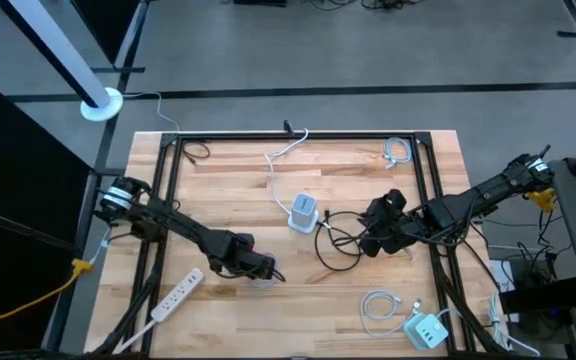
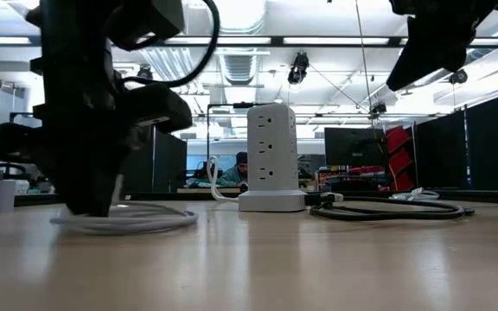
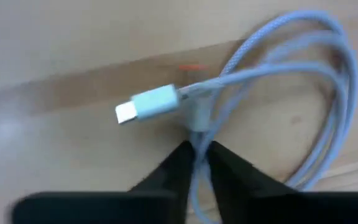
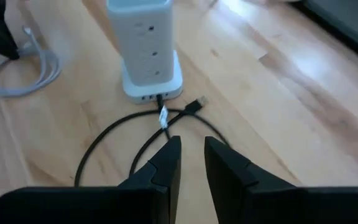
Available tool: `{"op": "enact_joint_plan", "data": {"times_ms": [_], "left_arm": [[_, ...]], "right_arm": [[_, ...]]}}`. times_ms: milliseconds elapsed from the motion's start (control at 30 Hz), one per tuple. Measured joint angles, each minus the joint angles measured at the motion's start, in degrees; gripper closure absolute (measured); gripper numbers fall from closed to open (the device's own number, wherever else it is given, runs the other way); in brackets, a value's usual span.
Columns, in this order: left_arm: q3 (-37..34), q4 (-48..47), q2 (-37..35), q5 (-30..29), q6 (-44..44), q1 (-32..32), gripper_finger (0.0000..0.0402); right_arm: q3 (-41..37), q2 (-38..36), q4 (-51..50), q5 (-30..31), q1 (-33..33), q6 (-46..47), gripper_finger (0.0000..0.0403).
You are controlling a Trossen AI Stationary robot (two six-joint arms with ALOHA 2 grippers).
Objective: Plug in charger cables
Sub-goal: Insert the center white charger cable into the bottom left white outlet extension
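Left gripper clamped on a white cable, right one hovering over the black one

The left gripper pinched the white cable near the table's front. The right gripper hung above the black cable, fingers slightly apart, holding nothing, right of the white tower.

A power tower stands upright near the middle of the bench, with a looped cable lying just to its right, one end plugged in at its base, and the right gripper over that loop. To the tower's lower left, the left gripper is down on a coiled cable, fingers pinching a strand. A power strip lies further left; another coil and a charger block sit at the lower right.
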Motion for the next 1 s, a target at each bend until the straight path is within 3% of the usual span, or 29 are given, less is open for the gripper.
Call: {"op": "enact_joint_plan", "data": {"times_ms": [100, 167, 333, 433, 600, 700, 767, 867, 1000], "left_arm": [[1.5, 0.0, -4.2, -11.5, 8.7, -0.7, 0.0395], [3.0, 0.5, -7.1, -15.3, 17.9, -1.0, 0.0398], [6.0, 0.3, -13.2, -23.8, 53.2, -0.7, 0.04], [8.6, 0.5, -15.9, -31.9, 70.2, -0.7, 0.04], [13.9, 0.5, -19.3, -43.7, 83.4, 0.0, 0.0401], [16.9, 2.0, -20.8, -42.7, 90.2, -0.2, 0.0401], [18.4, 3.8, -21.8, -38.8, 96.0, -0.2, 0.0401], [19.8, 6.3, -23.0, -31.7, 102.8, -0.1, 0.0401], [20.1, 6.6, -23.6, -26.1, 105.3, -0.2, 0.0401]], "right_arm": [[0.0, 0.0, 1.1, 0.3, 0.0, -5.1, 0.0337], [0.0, 0.0, 2.2, 0.2, 0.0, -8.1, 0.0334], [0.0, 0.0, 8.7, 0.2, 0.0, -10.8, 0.0333], [0.0, 0.0, 18.4, 0.1, 0.0, -12.8, 0.034], [0.0, 1.3, 43.0, -1.3, -0.1, -28.1, 0.0345], [0.2, 3.3, 60.1, -2.0, -0.3, -40.8, 0.034], [1.5, 5.1, 65.9, -2.4, -0.3, -48.8, 0.0334], [5.9, 7.9, 64.1, -2.6, -1.0, -53.5, 0.0327], [13.4, 13.6, 56.2, -3.1, -3.4, -50.9, 0.0322]]}}
